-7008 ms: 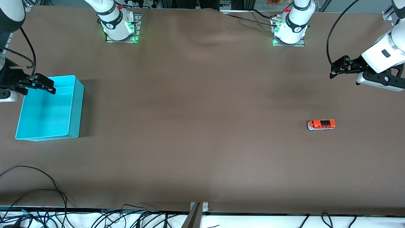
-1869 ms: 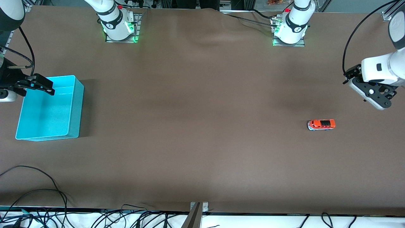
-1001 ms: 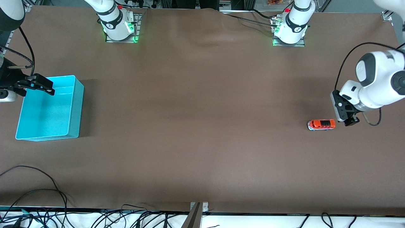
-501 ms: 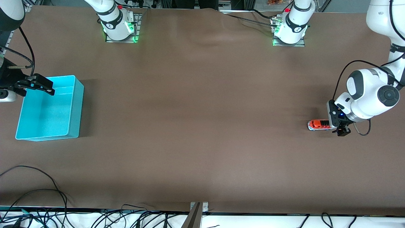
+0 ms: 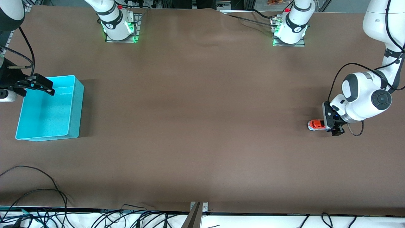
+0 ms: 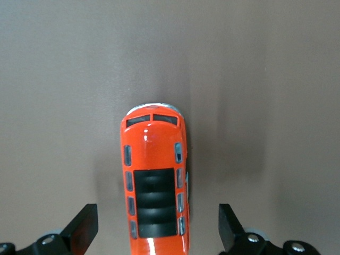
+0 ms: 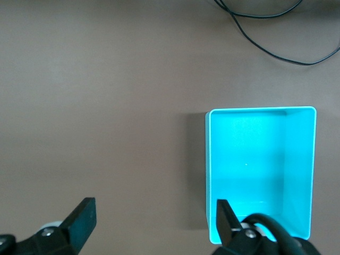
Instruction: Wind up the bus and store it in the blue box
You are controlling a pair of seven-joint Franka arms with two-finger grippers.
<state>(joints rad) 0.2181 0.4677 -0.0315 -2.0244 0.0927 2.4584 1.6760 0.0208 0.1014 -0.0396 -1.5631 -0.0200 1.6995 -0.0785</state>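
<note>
Near the brown table's (image 5: pixel 202 126) left-arm end, my left gripper (image 6: pixel 156 234) straddles the small orange toy bus (image 6: pixel 154 186), fingers wide, not touching. My right gripper (image 5: pixel 39 85) waits open over the turquoise plastic box (image 5: pixel 47 109) at the right-arm end.

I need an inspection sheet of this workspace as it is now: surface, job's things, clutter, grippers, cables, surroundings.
Surface: brown table cover, a few wrinkles near the robot bases.
Job's things: the bus stands on the table toward the left arm's end; the blue box sits toward the right arm's end with nothing in it.
Clutter: nothing seen.
Grippers: left gripper open, low over the bus with a finger on each side, not gripping; right gripper open, waiting over the blue box's edge.
Cables: black cables on the table's near corner and along its near edge.
Surroundings: two arm bases lit green.
</note>
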